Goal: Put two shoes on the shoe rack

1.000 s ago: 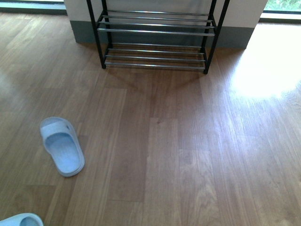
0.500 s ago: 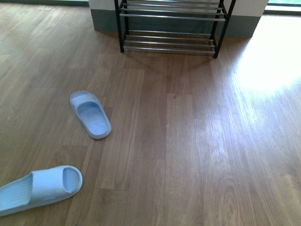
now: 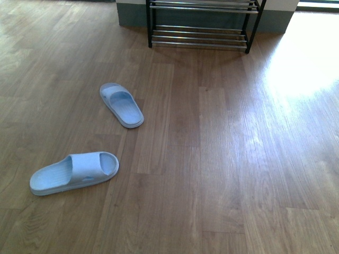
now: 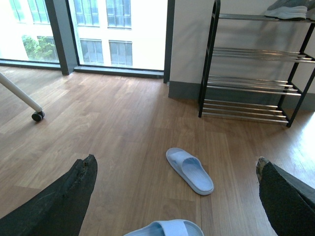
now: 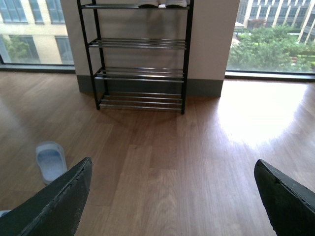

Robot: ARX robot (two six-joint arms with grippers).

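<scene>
The shoe rack is standing against the wall at the top centre of the front view. The upper edge is cutting it off there, so only its lowest chrome rods and black legs are showing. Two pale blue slides are lying sole-down on the wooden floor, well apart from the rack and not touching each other. The farther slide is sitting left of centre, its strap end pointing to the back left, past the rack's left side. The nearer slide is lying crosswise at the lower left, its open toe pointing right.

Neither arm is showing in the front view. In the left wrist view the left gripper is hanging wide open and empty over the floor, and the picture's edge is clipping the nearer slide. The right gripper is likewise gaping and holding nothing, with one dark finger partly hiding a slide. Grey sneakers are resting on the rack's top shelf, but the frame is cropping them to soles and lower sides.
</scene>
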